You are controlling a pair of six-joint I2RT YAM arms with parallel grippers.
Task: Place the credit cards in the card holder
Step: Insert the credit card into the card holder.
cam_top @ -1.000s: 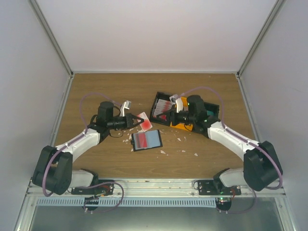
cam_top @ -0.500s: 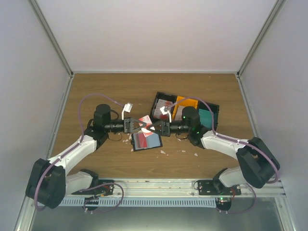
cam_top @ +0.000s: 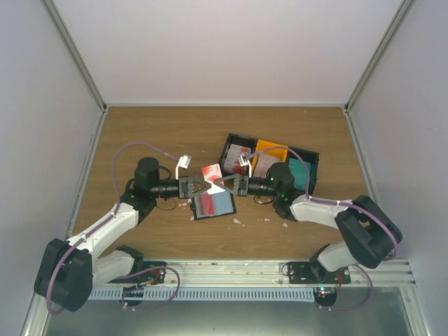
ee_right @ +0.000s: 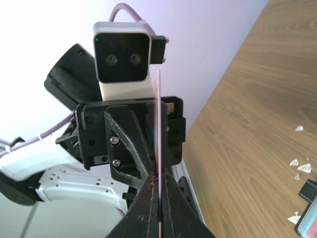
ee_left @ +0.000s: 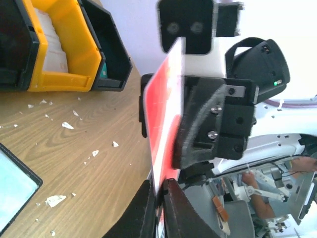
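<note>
A red-and-white credit card (cam_top: 211, 172) hangs in the air between both grippers, above the far edge of the card holder (cam_top: 214, 204). My left gripper (cam_top: 201, 185) is shut on its left end and my right gripper (cam_top: 222, 183) is shut on its right end. In the left wrist view the card (ee_left: 162, 119) stands on edge in my left gripper (ee_left: 159, 187). The right wrist view shows the card (ee_right: 158, 114) edge-on in my right gripper (ee_right: 159, 181). The holder lies open on the table, bluish-grey inside with a red patch on its left half.
Black and orange trays (cam_top: 306, 155) stand at the back right with more cards: red-and-white (cam_top: 241, 150), whitish (cam_top: 266, 159) and teal (cam_top: 299, 172). Small white scraps (cam_top: 237, 221) lie scattered on the wood around the holder. Grey walls enclose the table.
My right arm swung left from the trays and its jaws closed on the card's free end. My left arm carried the card a little to the front, over the holder.
</note>
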